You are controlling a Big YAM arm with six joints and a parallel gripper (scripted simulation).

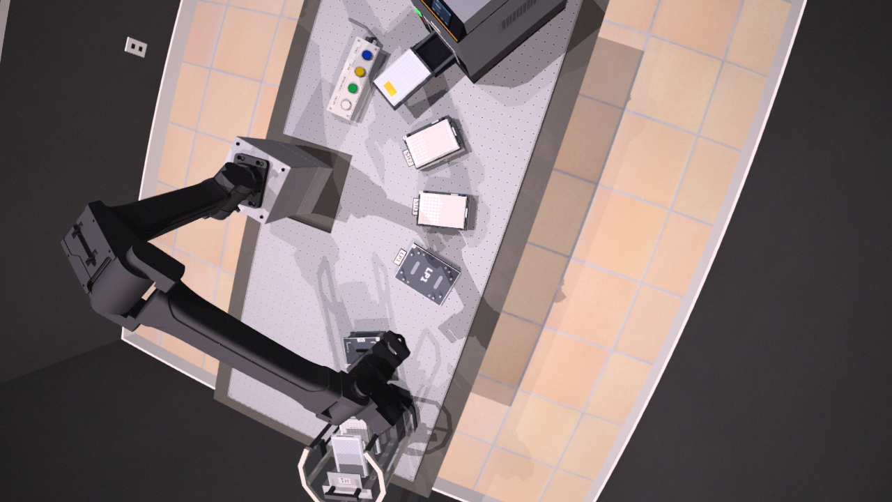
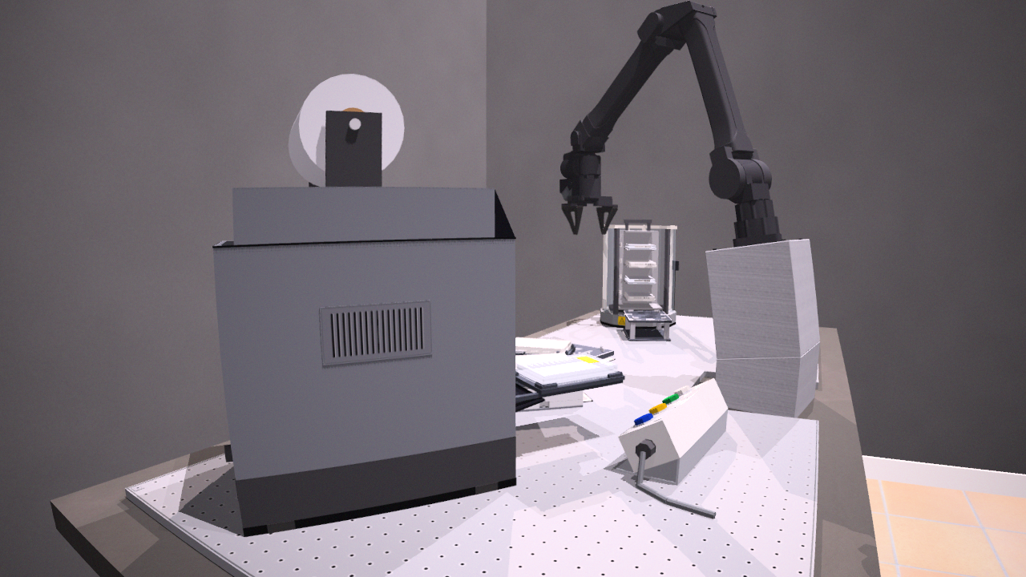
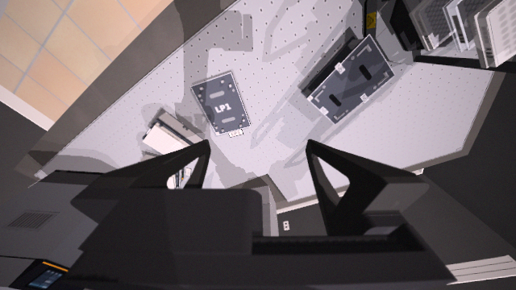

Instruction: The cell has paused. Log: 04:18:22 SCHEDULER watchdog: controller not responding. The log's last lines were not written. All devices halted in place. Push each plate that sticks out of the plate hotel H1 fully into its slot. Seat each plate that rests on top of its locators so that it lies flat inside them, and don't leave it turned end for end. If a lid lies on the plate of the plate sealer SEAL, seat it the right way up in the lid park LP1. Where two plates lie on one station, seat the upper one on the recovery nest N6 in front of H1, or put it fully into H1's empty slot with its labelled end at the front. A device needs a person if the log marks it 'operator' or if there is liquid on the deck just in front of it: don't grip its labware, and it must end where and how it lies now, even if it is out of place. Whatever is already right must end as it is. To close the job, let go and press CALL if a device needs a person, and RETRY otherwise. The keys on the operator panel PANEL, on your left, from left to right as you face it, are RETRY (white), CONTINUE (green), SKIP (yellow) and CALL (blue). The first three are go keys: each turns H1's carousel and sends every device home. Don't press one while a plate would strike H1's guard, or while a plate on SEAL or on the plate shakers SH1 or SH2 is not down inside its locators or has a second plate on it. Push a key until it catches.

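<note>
Your gripper (image 2: 587,217) hangs high in the air with its two dark fingers spread wide and nothing between them, just beside the top of the plate hotel H1 (image 2: 674,236) on the side toward the sealer. Take H1 as your landmark: the recovery nest N6 (image 3: 348,82) sits right at its foot with no plate on it, and the plates (image 2: 638,262) on its shelves show white through the clear guard. Farther from H1 along the deck you find the lid park LP1 (image 1: 428,273), a dark plate with nothing on it. Beyond LP1 stand two shakers, each carrying a white plate: the nearer one (image 1: 442,209) and the farther one (image 1: 431,143). At the far end from H1, the sealer SEAL (image 1: 493,24) holds out its drawer with a white plate or lid (image 1: 403,77) marked by a yellow patch. PANEL (image 1: 353,78) lies beside that drawer.
</note>
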